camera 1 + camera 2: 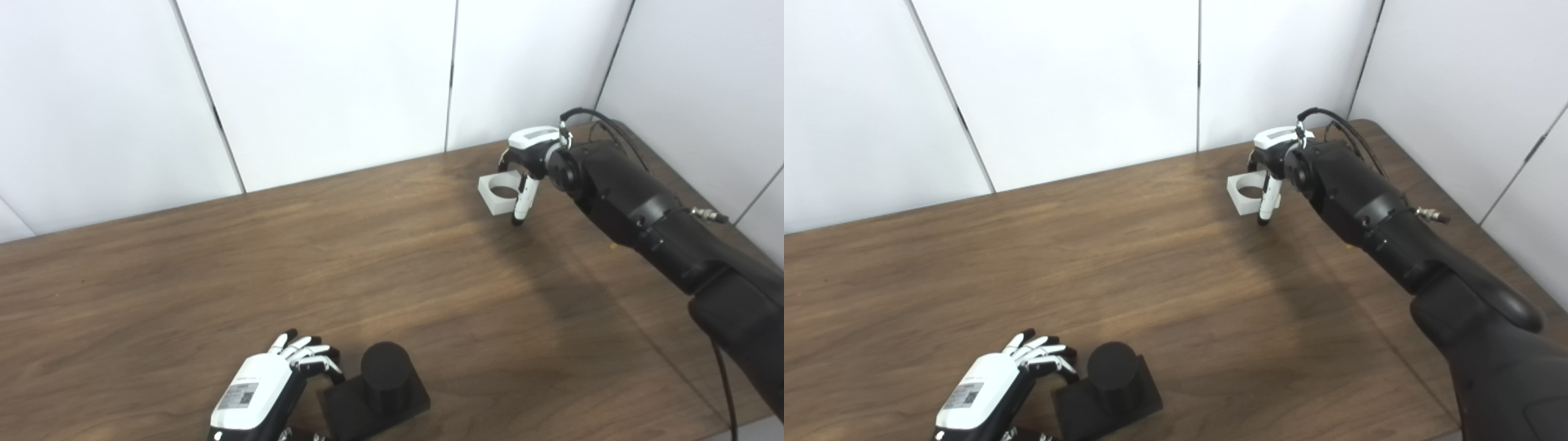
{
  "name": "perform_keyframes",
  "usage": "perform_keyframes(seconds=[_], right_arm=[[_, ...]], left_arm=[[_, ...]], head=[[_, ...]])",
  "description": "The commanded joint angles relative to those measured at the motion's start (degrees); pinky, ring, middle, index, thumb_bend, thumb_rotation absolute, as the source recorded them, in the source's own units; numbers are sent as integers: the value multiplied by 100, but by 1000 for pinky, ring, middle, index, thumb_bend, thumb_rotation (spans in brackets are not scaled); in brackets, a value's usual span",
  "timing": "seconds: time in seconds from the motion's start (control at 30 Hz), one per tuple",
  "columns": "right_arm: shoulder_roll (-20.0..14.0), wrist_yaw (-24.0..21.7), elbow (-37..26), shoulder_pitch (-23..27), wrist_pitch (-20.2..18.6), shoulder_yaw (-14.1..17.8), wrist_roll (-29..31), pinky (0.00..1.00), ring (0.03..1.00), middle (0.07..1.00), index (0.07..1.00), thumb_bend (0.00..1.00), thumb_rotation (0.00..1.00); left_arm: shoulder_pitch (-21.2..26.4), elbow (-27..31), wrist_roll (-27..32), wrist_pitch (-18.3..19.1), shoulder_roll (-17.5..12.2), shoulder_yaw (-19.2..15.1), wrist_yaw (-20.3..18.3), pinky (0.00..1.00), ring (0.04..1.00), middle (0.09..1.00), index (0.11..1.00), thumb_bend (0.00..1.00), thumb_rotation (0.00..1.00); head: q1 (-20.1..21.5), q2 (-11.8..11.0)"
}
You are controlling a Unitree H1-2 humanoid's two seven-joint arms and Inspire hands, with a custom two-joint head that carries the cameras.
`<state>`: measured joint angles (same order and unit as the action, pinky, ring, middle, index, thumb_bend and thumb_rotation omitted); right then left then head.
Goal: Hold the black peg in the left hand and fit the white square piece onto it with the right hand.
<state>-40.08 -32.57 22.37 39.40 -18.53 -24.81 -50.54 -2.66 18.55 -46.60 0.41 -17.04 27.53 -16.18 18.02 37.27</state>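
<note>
Left hand (pixel 260 389) is part shut, fingers curled at the black peg's base; far beyond it, right hand (pixel 528 160) is closing around the white square piece (pixel 501 194).

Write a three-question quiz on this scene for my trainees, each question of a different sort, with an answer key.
1. True or false: the white square piece already sits on the black peg.
2. Which hand is at the white square piece? A) left hand B) right hand
3. Fill in: the black peg stands near the table's ____ edge.

Key
1. False; they lie far apart, with the piece at the far right of the table.
2. B; its fingers reach around the piece.
3. Near; the left hand is beside the peg's square base.
</note>
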Motion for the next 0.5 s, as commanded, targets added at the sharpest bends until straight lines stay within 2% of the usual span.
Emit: perform_keyframes(seconds=[0.0, 0.17, 0.33, 0.47], right_arm=[[-59, 147, -19, 283, 68, 63, -35, 968, 993, 926, 796, 886, 255], [-49, 94, 8, 270, 81, 40, -48, 929, 980, 903, 732, 823, 222], [-35, 111, -2, 221, 65, 70, -23, 874, 959, 881, 663, 808, 175], [-31, 315, 71, 165, 245, 58, 0, 847, 938, 865, 631, 804, 159]], left_arm=[[-59, -46, -128, 15, -16, 171, -312, 1000, 901, 802, 488, 517, 46], [-56, -20, -218, 72, -10, 191, -367, 1000, 903, 806, 489, 517, 47], [-67, 24, -273, 113, 0, 207, -372, 1000, 903, 805, 489, 518, 48], [-79, 6, -210, 74, 4, 202, -302, 1000, 901, 801, 488, 518, 47]], head=[[-1, 7], [-12, 22], [-33, 26], [-61, 31]])
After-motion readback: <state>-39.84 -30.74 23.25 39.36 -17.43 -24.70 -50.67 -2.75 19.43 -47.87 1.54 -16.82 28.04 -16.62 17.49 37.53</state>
